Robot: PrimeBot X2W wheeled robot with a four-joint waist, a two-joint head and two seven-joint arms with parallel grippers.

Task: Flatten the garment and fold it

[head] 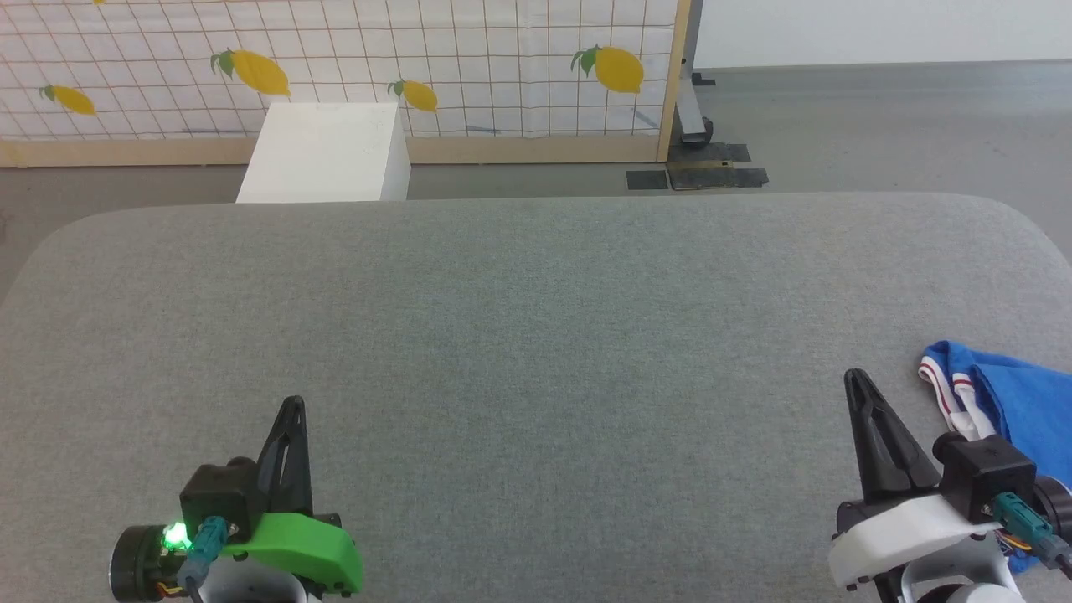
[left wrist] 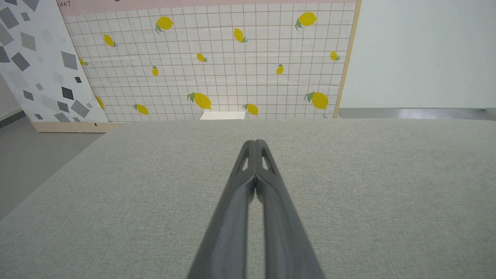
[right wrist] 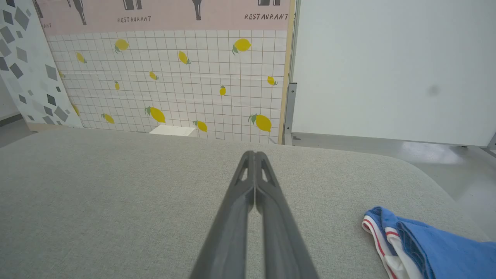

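Hardly started. See the garment bunched on the counter, just right of the right claw (partly out of frame). Pinched tight on nothing, right claw and left claw alike. Left: flattening, then folding.

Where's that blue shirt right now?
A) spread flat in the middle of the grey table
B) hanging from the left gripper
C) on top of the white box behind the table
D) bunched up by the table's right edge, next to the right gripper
D: the garment lies crumpled at the right edge of the grey table, beside the shut right gripper, which holds nothing.
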